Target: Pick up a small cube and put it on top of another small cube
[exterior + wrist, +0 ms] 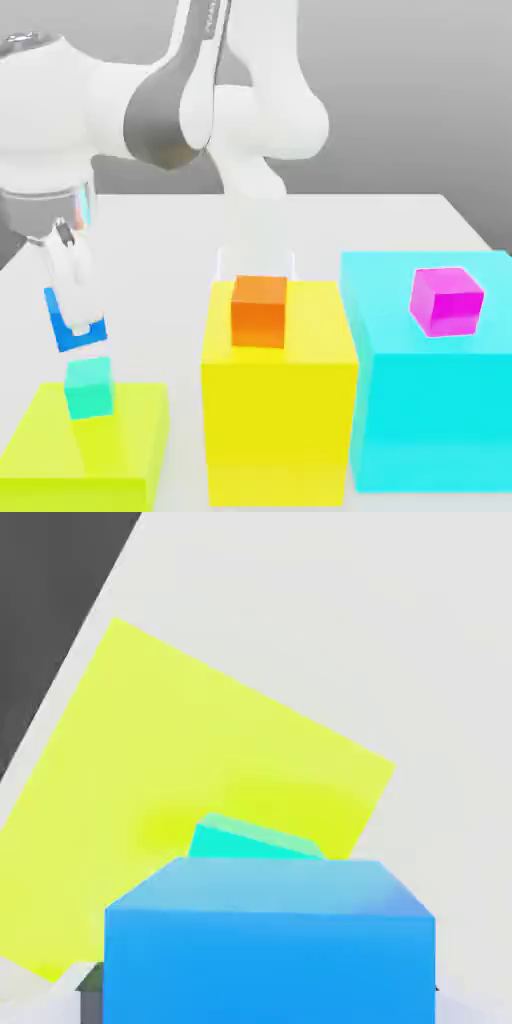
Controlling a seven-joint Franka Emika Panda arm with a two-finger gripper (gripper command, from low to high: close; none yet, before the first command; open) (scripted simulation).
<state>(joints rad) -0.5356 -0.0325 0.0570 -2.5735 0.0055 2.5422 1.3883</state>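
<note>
Blue cube (67, 339) tilted, exterior view

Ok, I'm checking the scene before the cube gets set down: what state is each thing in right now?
Gripper: shut on the blue cube, tilted.
Small blue cube: held, tilted, off the table.
Small teal cube: resting on the yellow-green block, nothing stacked on it.
Yellow-green block: bearing the teal cube.
Orange cube: resting on the tall yellow block.
Magenta cube: resting on the large cyan block.
</note>
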